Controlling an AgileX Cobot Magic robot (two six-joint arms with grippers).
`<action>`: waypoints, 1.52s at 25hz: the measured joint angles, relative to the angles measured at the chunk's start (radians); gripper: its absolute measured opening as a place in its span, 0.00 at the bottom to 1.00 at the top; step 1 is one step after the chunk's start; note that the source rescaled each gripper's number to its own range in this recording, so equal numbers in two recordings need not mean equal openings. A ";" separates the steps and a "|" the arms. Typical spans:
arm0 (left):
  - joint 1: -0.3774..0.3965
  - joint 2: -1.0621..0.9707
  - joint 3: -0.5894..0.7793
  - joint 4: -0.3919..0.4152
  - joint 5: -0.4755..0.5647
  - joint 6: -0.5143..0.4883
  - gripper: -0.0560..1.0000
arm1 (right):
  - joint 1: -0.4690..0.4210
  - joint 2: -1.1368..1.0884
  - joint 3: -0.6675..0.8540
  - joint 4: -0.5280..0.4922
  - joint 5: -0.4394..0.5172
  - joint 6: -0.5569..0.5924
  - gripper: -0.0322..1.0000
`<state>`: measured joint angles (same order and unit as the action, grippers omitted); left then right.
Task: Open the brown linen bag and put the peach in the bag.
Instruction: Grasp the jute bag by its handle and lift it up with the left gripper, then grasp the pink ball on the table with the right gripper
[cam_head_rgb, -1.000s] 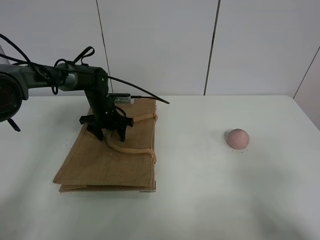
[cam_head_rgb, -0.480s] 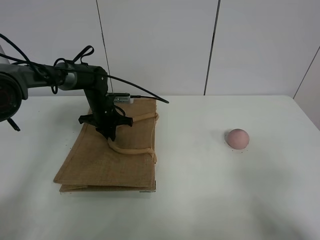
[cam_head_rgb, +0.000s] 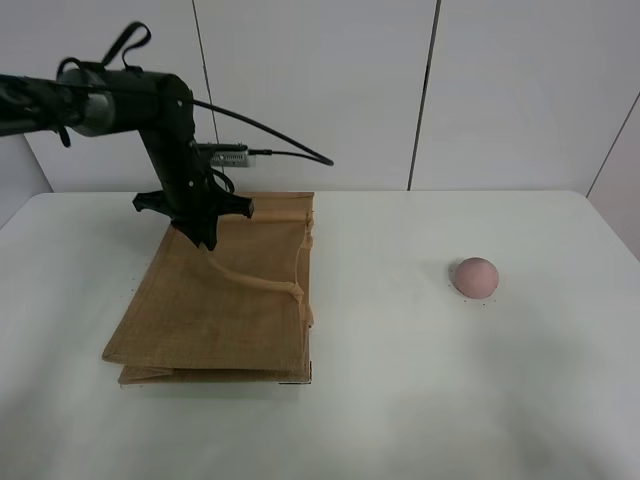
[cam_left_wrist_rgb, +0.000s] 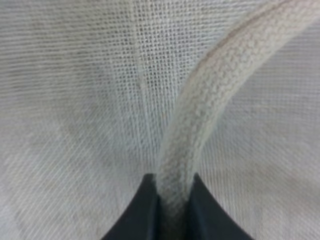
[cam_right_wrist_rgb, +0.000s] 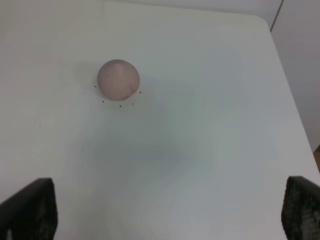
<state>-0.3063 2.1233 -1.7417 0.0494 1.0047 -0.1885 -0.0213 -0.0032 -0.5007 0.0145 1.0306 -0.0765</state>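
Bag-opening is the step you are on, I think. Your left gripper (cam_head_rgb: 206, 236) is pinched tight on one handle (cam_head_rgb: 255, 284) of the bag (cam_head_rgb: 215, 320). The left wrist view shows it best: the rope handle sits squeezed between the two dark tips.

The handle runs in a loose curve from the gripper down to the bag's mouth edge, the side that faces the peach (cam_head_rgb: 475, 276). The bag lies on the left part of the table (cam_head_rgb: 400, 400). It looks mostly flat, and I cannot see a gap at its mouth yet.

The peach sits on the right side of the table, well apart from the bag, with nothing touching it. Your right gripper (cam_right_wrist_rgb: 165, 210) is spread wide and holds nothing. It hangs above the table with the peach in its sight. It does not show in the high view.

Next, I would pull the handle up so the top side comes off the bottom side. Go slow. Nothing pins the bottom side, so the whole bag may lift or slide and not open. After that, bring the right gripper over the peach and close softly, because it is round and could roll.
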 joint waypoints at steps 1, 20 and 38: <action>0.000 -0.027 0.000 0.000 0.007 0.000 0.05 | 0.000 0.000 0.000 0.000 0.000 0.000 1.00; 0.000 -0.316 -0.399 -0.011 0.166 0.061 0.05 | 0.000 0.000 0.000 0.001 0.000 0.000 1.00; 0.000 -0.298 -0.355 -0.082 0.168 0.083 0.05 | 0.000 0.393 -0.156 0.051 -0.075 0.034 1.00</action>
<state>-0.3063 1.8252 -2.0969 -0.0331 1.1723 -0.1050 -0.0213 0.3902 -0.6563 0.0651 0.9553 -0.0425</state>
